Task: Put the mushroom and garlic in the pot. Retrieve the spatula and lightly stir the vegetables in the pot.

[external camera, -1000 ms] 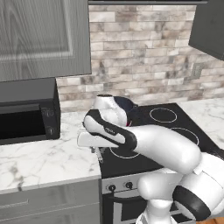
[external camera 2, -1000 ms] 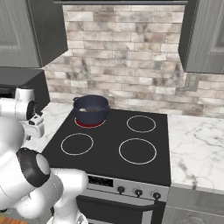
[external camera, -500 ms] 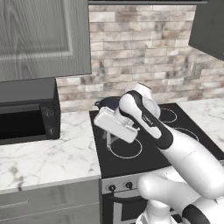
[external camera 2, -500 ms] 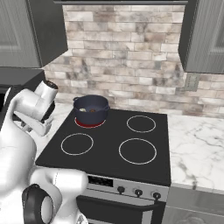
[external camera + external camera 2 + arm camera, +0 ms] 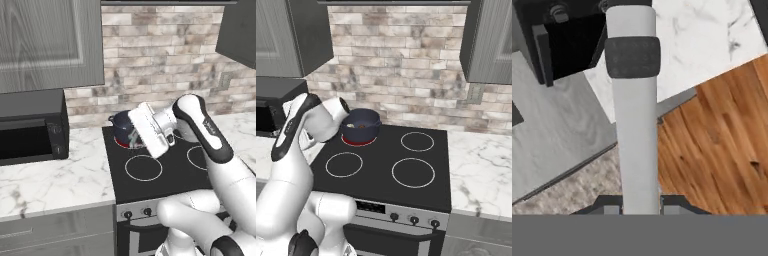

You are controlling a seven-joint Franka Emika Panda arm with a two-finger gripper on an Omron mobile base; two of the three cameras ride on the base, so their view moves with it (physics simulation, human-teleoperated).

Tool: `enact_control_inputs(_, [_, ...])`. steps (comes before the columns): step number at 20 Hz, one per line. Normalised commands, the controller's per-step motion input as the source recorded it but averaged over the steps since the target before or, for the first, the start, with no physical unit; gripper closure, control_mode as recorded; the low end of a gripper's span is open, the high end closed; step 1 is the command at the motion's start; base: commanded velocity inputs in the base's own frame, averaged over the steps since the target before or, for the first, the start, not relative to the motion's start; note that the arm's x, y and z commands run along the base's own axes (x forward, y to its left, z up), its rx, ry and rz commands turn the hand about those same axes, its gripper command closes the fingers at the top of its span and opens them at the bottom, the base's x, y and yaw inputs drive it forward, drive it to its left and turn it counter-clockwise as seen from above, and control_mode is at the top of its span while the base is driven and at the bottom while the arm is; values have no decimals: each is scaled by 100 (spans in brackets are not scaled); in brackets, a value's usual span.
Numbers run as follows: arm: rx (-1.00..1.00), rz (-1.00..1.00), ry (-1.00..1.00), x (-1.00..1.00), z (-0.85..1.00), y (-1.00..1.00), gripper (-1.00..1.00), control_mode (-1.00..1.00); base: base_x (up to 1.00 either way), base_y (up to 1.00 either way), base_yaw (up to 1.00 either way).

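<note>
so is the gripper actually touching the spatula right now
Touching. In the hand view the spatula handle rises straight from between the gripper fingertips, clamped with no gap on either side.

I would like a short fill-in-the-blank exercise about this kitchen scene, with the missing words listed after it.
1. The pot stands on the ____ left burner of the stove.
2. The gripper is shut on the handle of the ____.
3. In the hand view, the floor is made of ____.
4. The countertop has a white ____ pattern.

Missing words: back; spatula; wood; marble
</note>
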Motion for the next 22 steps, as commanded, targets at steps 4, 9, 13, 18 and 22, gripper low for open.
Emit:
enact_control_inputs(4, [49, -2, 36, 0, 63, -32, 100, -100, 0, 0, 0])
enact_control_inputs(9, [58, 0, 24, 4, 52, -28, 100, -100, 0, 0, 0])
enact_control_inputs(13, [58, 0, 20, 22, 44, -16, 100, -100, 0, 0, 0])
enact_control_inputs(18, [58, 0, 27, 36, 36, -13, 100, -100, 0, 0, 0])
enact_control_inputs(22, [40, 5, 18, 51, 15, -32, 100, -100, 0, 0, 0])
